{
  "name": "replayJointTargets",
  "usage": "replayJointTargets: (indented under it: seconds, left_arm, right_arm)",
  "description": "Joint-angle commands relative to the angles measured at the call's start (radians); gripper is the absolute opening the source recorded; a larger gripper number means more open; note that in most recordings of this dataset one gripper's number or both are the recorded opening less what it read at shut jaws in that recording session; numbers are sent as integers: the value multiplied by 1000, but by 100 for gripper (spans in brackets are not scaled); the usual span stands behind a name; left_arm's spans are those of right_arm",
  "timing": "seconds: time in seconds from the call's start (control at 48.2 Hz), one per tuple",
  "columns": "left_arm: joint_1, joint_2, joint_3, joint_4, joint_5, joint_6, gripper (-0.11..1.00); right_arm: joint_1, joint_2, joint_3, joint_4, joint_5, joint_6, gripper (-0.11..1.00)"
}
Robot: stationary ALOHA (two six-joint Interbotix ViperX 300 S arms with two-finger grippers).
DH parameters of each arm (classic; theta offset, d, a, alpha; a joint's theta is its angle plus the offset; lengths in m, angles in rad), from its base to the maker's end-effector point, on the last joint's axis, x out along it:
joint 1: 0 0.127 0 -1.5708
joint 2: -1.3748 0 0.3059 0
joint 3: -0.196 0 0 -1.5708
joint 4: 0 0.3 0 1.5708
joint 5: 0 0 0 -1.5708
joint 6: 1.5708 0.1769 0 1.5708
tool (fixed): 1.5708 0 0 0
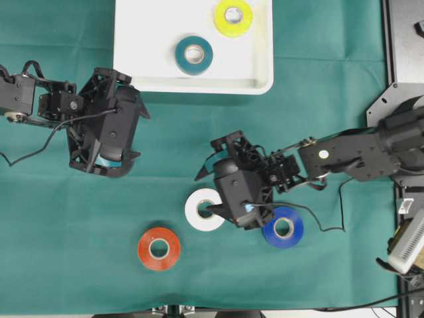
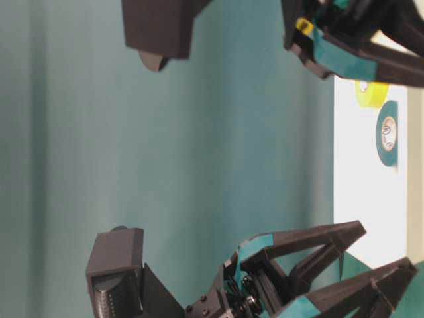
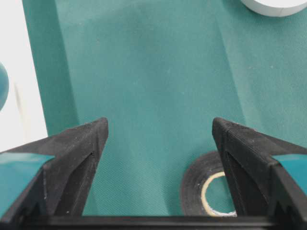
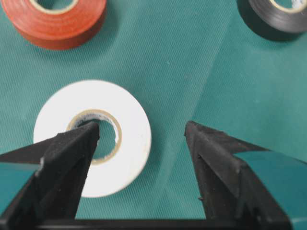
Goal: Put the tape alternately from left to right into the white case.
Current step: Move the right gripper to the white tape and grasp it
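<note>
We find the white case at the far edge of the green tabletop, holding two rolls flat on its floor: the yellow tape near its far right corner and the teal tape near its middle. Four rolls lie on the cloth in the overhead view: the white tape, the blue tape, the red tape and the partly hidden black tape. The right pincer stands open, empty, over the white tape; in its wrist view one fingertip sits over the roll's core hole and the other over bare cloth beside the roll, with the red roll and the black tape beyond. We cannot tell whether that fingertip touches the roll. The blue tape lies just beside the right pincer's body. The left pincer is also spread wide and holds nothing; it hangs near the case's left front corner, with the black tape just inside one finger in its wrist view.
</note>
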Motion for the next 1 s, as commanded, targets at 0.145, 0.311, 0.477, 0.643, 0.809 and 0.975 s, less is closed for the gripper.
replayJointTargets:
  seconds: [0.145, 0.311, 0.477, 0.643, 0.809, 0.975]
  left_arm:
    - [-5, -23, -9, -2, -8, 0, 81]
    - [-5, -21, -9, -2, -8, 0, 81]
    - [-5, -23, -9, -3, -8, 0, 81]
    - [-5, -21, -12, -3, -8, 0, 81]
    - [-8, -23, -14, -2, -8, -2, 81]
    - [-8, -23, -12, -3, -8, -2, 81]
  right_arm:
    - [5, 41, -48, 2, -5, 2, 77]
    - [5, 69, -55, 2, -5, 31, 77]
    - [5, 95, -57, -2, -5, 46, 77]
    - [5, 117, -57, -2, -8, 46, 77]
    - [5, 118, -63, -2, -3, 46, 77]
    - [5, 118, -66, -3, -3, 46, 77]
